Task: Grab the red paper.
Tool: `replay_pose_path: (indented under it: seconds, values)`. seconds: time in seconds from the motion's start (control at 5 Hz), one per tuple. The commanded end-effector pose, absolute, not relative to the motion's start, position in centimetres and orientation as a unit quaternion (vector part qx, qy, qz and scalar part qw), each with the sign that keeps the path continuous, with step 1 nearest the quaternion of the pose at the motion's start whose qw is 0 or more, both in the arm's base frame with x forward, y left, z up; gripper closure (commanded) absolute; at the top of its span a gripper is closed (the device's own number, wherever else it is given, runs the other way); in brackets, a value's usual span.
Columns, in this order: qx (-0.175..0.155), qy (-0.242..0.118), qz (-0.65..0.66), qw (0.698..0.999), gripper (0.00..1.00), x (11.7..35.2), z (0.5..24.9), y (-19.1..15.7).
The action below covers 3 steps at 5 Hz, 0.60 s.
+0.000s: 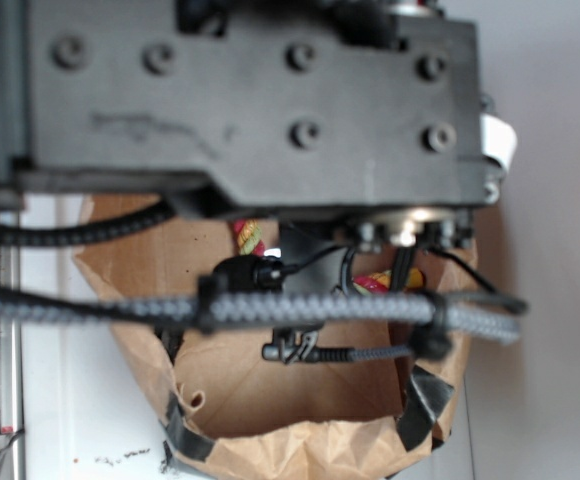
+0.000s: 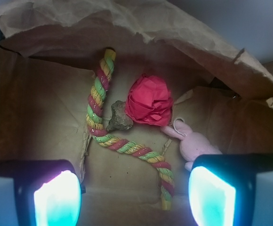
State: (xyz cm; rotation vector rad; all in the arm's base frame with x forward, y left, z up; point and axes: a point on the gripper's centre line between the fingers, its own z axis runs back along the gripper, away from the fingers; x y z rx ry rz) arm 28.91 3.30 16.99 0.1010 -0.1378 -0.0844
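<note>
Approach step. The gripper (image 2: pixel 134 197) hangs released, jaws wide apart and holding nothing, above the bag (image 2: pixel 33 108). The red paper (image 2: pixel 149 101) lies on the bag floor between rope (image 2: pixel 99 101), rock (image 2: pixel 119 117) and plush (image 2: pixel 193 143). Next: advance, centre over the paper, descend, then clench.

1. This looks like a robot lab or test bench: a black, bolted robot arm housing (image 1: pixel 250 90) fills the top of the exterior view, with braided black cables (image 1: pixel 270 308) strung across the middle.
2. At lower centre, a crumpled brown paper-lined bin patched with black tape (image 1: pixel 270 400) serves as an improvised workspace.
3. Plain white walls (image 1: pixel 550 250) stand at right.
</note>
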Motion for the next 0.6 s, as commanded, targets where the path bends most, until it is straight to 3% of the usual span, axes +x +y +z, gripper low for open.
replay_pose_path:
  seconds: [0.0, 0.2, 0.4]
  values:
    - [0.056, -0.099, -0.03, 0.993, 0.0, 29.6, 19.0, 4.0]
    - [0.056, -0.099, -0.03, 0.993, 0.0, 29.6, 19.0, 4.0]
    - [0.063, -0.103, -0.047, 0.992, 0.0, 29.4, 16.9, 4.0]
